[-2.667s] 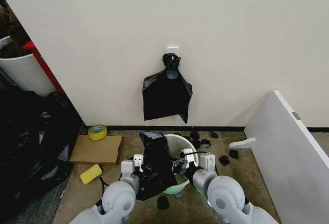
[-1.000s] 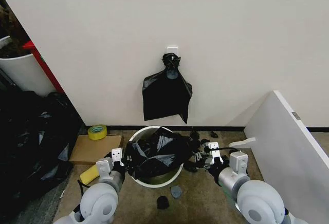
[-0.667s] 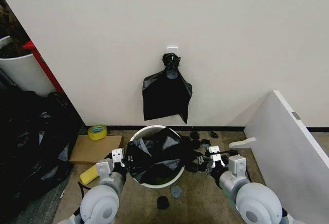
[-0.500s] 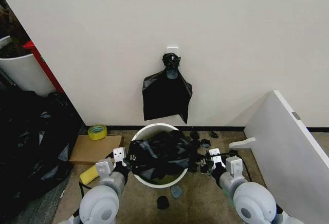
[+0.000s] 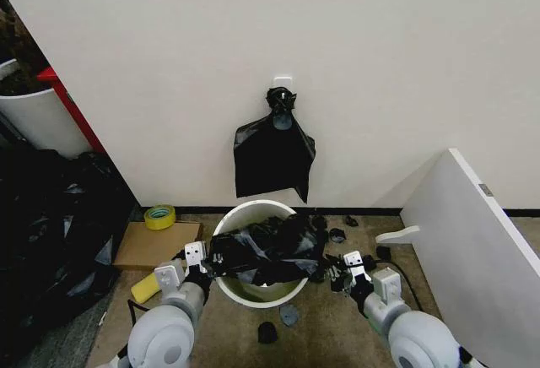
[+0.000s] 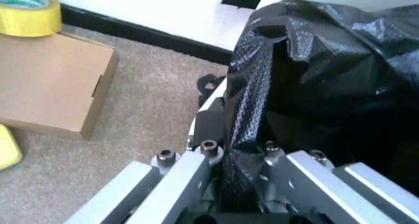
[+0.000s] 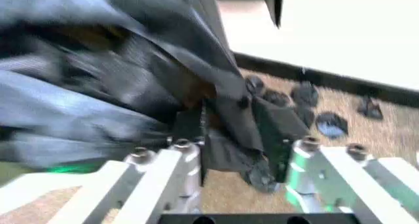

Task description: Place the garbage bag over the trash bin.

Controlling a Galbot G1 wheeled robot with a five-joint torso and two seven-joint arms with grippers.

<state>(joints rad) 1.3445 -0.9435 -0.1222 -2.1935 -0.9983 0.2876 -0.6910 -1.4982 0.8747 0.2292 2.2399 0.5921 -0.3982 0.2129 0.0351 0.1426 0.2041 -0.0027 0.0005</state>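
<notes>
From the head view, the trash bin (image 5: 256,254), a round white plastic bucket with a rolled rim, stands on the carpet by the wall. The garbage bag (image 5: 268,250), thin, crinkled and glossy black, is stretched across its mouth between the left gripper (image 5: 200,260) at the bin's left side and the right gripper (image 5: 348,268), which stands apart to the bin's right. A flat black bundle (image 5: 273,154) hangs on the wall above; a cardboard box (image 5: 158,245), yellow tape roll (image 5: 159,216) and yellow sponge (image 5: 148,285) lie left of the bin.

The left wrist view shows the left gripper's jaws (image 6: 237,158) clamped narrowly on a fold of the bag (image 6: 314,72), beside the box (image 6: 49,84).

In the blurred right wrist view, the right gripper (image 7: 237,145) is open, with a black fold of bag (image 7: 117,77) loose between its jaws; dark scraps (image 7: 327,123) lie on the floor beyond.
</notes>
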